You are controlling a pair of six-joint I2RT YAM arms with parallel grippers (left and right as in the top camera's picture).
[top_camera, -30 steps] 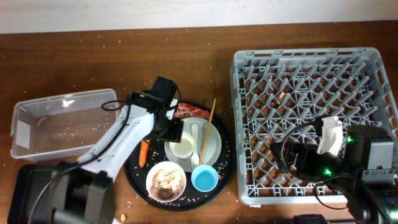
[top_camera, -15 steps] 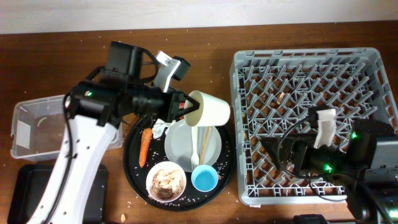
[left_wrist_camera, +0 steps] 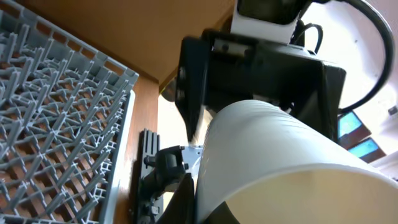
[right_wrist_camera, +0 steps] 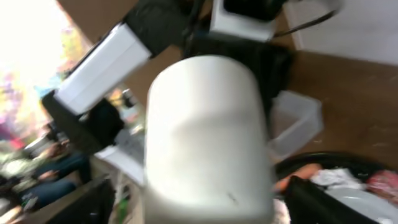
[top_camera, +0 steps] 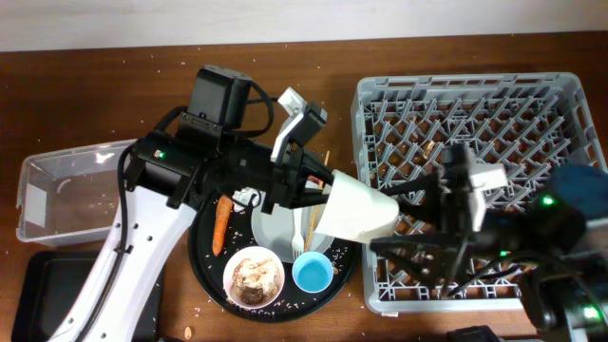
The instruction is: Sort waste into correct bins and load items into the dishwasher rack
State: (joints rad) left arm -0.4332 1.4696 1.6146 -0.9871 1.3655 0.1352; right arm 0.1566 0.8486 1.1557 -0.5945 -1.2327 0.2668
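Note:
My left gripper (top_camera: 323, 190) (left_wrist_camera: 199, 210) is shut on the rim of the white cup (top_camera: 359, 211) (left_wrist_camera: 273, 149). It holds the cup on its side in the air, between the round black tray and the grey dishwasher rack (top_camera: 560, 95). From the right, my right gripper (top_camera: 394, 223) (right_wrist_camera: 208, 202) reaches to the cup's base (right_wrist_camera: 208, 137). Its fingers stand open on either side of the cup with gaps. On the tray lie the white plate (top_camera: 275, 228), a white bowl of brownish scraps (top_camera: 254, 275), the blue cup (top_camera: 313, 274), the carrot (top_camera: 219, 226) and the tissue (top_camera: 249, 198). My left arm hides the red wrapper from overhead.
The clear tub (top_camera: 66, 180) sits at the left edge, and the shallow black tray (top_camera: 28, 285) lies in front of it. A white fork and a thin wooden stick (top_camera: 304, 230) rest on the plate. Crumbs are scattered over the brown table.
My left gripper closed on the cup, lifted it off the plate and carried it right toward the rack. My right gripper swung left from over the rack to the cup's base.

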